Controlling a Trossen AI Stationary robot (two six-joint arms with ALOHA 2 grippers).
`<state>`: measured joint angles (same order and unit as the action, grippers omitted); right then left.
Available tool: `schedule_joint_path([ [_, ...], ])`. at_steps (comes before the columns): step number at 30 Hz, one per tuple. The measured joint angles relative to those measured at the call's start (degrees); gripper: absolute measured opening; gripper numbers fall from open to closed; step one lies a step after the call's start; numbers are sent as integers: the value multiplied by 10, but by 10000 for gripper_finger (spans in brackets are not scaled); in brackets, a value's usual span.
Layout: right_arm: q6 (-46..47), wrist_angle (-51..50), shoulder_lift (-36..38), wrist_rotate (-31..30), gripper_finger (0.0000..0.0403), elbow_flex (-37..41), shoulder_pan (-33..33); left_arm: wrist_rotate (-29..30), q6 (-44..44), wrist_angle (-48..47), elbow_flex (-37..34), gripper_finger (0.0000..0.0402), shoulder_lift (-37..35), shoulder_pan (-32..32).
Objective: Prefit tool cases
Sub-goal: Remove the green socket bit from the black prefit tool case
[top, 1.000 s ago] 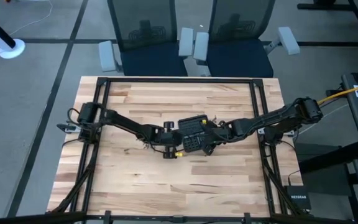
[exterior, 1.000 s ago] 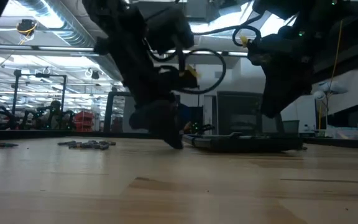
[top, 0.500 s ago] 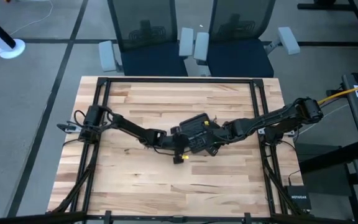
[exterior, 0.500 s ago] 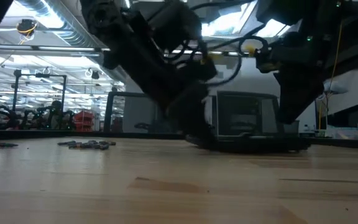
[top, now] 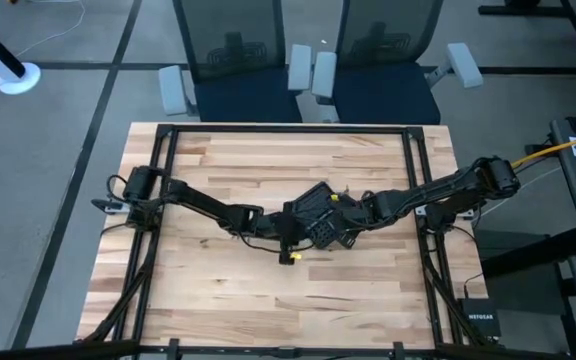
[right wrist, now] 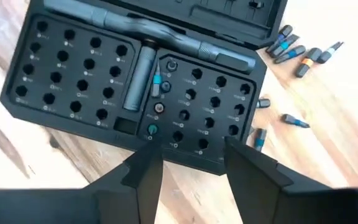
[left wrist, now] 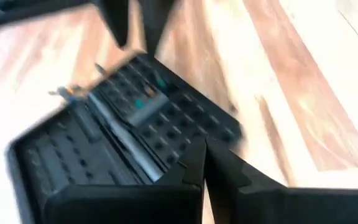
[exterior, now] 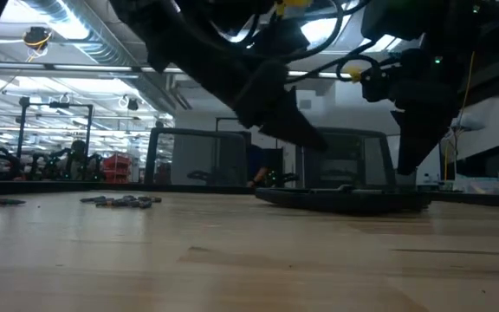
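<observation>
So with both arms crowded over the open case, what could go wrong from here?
1. The shut left tool and the open right tool hang close over the tool case; the arms could collide.
2. The case lies free on the table, so a nudge may slide it.
3. Loose bits lie beside the case; a sweep could scatter them. Most slots look empty.

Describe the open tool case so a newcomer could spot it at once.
Look at the middle of the wooden table, where the two dark arms meet: the tool case lies open there, right under the open right gripper. It is a black plastic case whose flat half is a grid of round bit slots, mostly empty. Unlike the small loose bits beside it, it is wide, flat and hinged.
</observation>
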<state>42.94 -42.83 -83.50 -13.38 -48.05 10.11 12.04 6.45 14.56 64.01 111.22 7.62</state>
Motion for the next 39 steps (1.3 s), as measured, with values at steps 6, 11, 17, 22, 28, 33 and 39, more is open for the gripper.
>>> schedule_joint_path([
  [6,-48,5,0,16,167,0,0,-18,-32,32,36,0,50,-22],
  [11,-60,32,0,29,167,4,0,-19,-15,24,97,0,86,-21],
  [17,-54,101,0,65,167,32,-1,-20,-25,-25,109,0,108,-21],
  [22,-49,104,10,61,167,39,-6,-19,-11,-54,109,0,107,-24],
  [28,-46,128,50,82,167,75,-48,-20,-25,-50,110,0,112,-27],
  [33,-49,191,90,135,167,120,-84,-20,-42,-50,109,0,119,-27],
  [39,-49,207,86,162,167,130,-68,-19,-65,-47,106,0,122,-23],
])
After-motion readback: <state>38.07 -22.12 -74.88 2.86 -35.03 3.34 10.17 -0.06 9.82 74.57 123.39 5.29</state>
